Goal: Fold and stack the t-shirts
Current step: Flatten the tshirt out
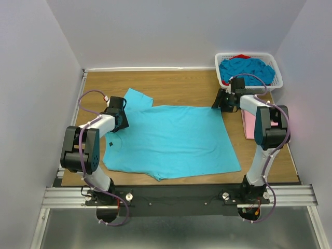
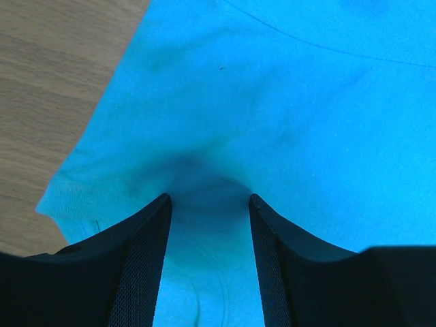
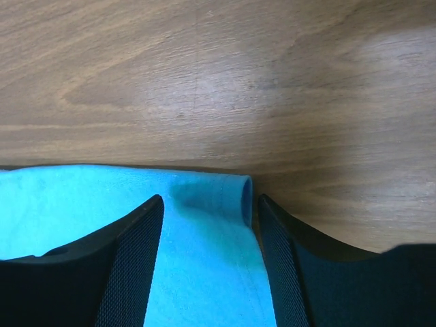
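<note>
The left claw (image 2: 210, 197) is pressed down on the spread turquoise t-shirt (image 1: 171, 137) near its shoulder. Its jaws stand apart, not clenched, and cloth fills the gap between its fingers (image 2: 146, 259), with a dark pucker gathered right at their tips. Ahead of this claw and off to its right the shirt runs on as a smooth sheet. Ahead and to its left the cloth ends at a soft edge with the bare wood of the table (image 2: 48, 82) past it. In the top view one sleeve lies just beyond this claw, on its far side. The right claw (image 3: 208, 197) is also released and straddles the shirt's far right corner. The folded hem sits between its fingers (image 3: 136, 266) and close against the inner side of the right one, while the cloth spreads away to the claw's left and back beneath it. Directly ahead of it and to its right is only wood grain. Behind the right claw, under its own arm, lies the pink t-shirt (image 1: 249, 124), apart from the spread one. Beyond this claw, on its far right, more turquoise t-shirts (image 1: 246, 70) are heaped in the white basket (image 1: 277, 78)
</note>
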`<state>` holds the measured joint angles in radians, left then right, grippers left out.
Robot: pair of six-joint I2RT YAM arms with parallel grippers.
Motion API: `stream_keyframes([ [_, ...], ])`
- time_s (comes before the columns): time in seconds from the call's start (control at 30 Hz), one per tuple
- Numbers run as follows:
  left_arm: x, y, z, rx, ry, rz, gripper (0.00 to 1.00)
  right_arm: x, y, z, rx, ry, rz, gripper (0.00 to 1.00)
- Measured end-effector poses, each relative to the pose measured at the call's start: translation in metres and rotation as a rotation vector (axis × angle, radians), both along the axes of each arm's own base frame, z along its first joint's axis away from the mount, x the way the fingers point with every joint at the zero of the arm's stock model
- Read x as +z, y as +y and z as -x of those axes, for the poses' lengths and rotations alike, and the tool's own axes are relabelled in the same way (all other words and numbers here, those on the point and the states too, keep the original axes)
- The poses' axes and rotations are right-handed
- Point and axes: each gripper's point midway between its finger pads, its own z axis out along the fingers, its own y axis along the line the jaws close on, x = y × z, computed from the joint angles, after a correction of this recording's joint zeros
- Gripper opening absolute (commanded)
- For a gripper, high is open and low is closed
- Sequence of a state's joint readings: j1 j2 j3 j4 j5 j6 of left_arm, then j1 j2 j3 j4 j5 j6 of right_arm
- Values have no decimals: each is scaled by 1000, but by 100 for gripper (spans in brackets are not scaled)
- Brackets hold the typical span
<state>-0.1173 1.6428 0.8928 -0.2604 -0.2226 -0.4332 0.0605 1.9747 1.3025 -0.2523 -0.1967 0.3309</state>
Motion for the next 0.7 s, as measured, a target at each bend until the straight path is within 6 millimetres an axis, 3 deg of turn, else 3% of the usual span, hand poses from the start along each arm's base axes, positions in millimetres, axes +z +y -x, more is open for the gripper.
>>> stream_keyframes([
  [0.07,0,1,3,3,1,-5,58,-1,2,0,13,-2,-5,52],
  [0.23,0,4,5,10,4,-17,58,-3,6,-1,48,-8,-21,39],
  [0.37,0,5,6,14,4,-23,58,-2,9,-2,74,-19,-25,18],
  [0.43,0,6,7,16,4,-26,58,-2,10,-2,79,-21,-28,14],
  [0.5,1,7,7,17,5,-29,58,4,11,-2,90,-33,-32,14],
  [0.63,1,8,7,21,5,-34,58,48,14,1,103,-126,-42,18],
  [0.7,1,8,7,22,5,-36,58,83,14,7,105,-207,-37,35],
])
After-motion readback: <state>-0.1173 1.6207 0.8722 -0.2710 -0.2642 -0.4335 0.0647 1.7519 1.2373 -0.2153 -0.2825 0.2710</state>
